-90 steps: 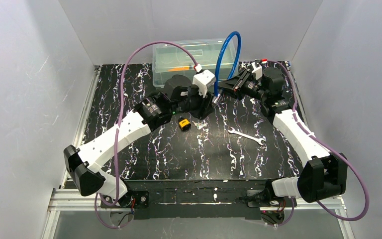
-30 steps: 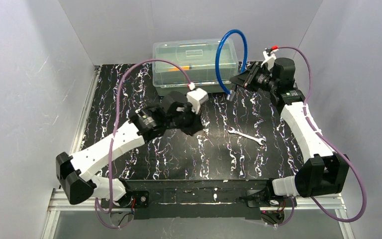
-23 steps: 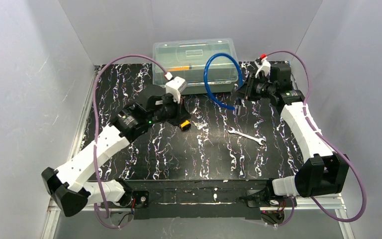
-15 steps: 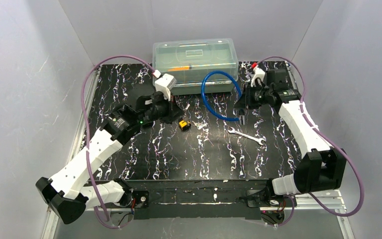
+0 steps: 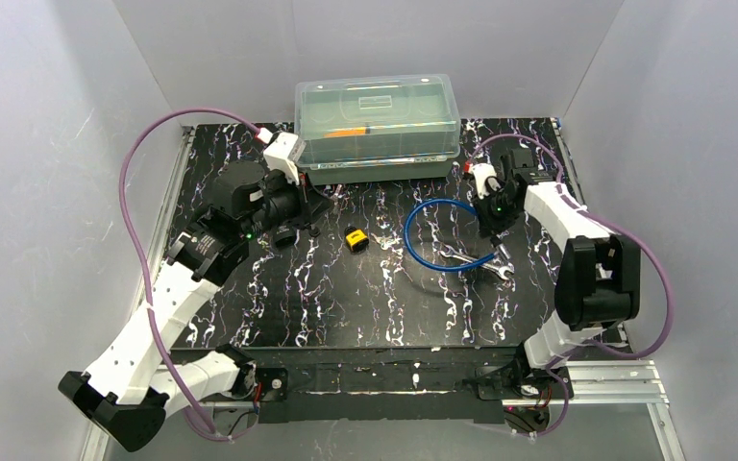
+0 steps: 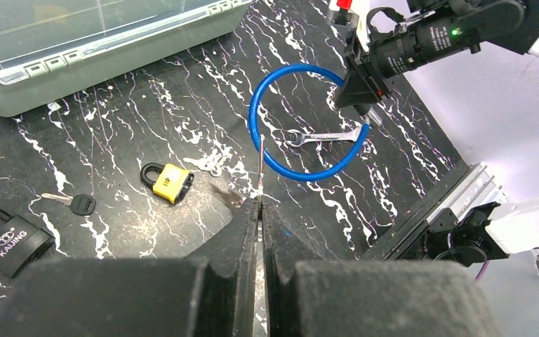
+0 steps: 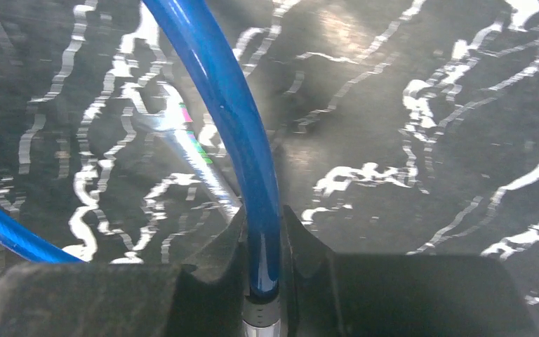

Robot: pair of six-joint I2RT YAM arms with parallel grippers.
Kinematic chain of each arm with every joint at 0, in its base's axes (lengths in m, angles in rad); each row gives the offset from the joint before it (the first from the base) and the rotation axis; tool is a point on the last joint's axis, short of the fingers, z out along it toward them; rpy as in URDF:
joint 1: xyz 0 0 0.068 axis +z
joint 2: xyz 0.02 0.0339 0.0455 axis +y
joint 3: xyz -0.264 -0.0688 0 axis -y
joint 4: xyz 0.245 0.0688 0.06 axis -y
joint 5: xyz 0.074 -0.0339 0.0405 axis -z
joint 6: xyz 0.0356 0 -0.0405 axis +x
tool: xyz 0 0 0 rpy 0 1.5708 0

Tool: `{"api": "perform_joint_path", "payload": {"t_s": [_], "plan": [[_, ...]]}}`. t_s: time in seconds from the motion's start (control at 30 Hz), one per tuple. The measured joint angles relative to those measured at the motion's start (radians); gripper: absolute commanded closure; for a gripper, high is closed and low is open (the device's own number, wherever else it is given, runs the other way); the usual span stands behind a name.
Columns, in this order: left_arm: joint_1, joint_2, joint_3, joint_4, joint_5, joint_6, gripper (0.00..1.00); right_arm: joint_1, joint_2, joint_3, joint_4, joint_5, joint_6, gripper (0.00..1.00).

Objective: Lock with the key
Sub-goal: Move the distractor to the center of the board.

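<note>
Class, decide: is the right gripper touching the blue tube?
Touching. The right wrist view shows the blue tube with its end pinched between the two fingers of the right gripper, no gap on either side.

Black marbled table (image 5: 346,307): clear box (image 5: 377,115) at far edge; yellow padlock (image 5: 354,239) mid-table, key (image 5: 381,240) just right of it; blue tube (image 5: 421,259) loop and wrench (image 5: 476,261) overlapping further right; black padlock (image 6: 10,239) left

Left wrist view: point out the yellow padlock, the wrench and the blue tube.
yellow padlock (image 6: 169,184): left wrist view, on its yellow body.
wrench (image 6: 325,135): left wrist view, middle of its shaft.
blue tube (image 6: 253,119): left wrist view, left side of its loop.
</note>
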State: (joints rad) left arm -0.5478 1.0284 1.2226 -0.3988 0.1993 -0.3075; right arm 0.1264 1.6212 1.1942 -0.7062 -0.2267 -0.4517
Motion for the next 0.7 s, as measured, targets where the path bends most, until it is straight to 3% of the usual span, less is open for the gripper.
{"api": "perform_joint_path", "payload": {"t_s": [0.4,0.7], "plan": [[0.008,0.000,-0.005,0.001,0.001,-0.004,1.00,-0.208,0.128,0.097,0.130,0.087,-0.192,0.99],[0.009,0.003,-0.007,0.002,0.001,-0.004,1.00,-0.227,0.136,0.045,0.347,0.113,-0.369,0.99]]}}
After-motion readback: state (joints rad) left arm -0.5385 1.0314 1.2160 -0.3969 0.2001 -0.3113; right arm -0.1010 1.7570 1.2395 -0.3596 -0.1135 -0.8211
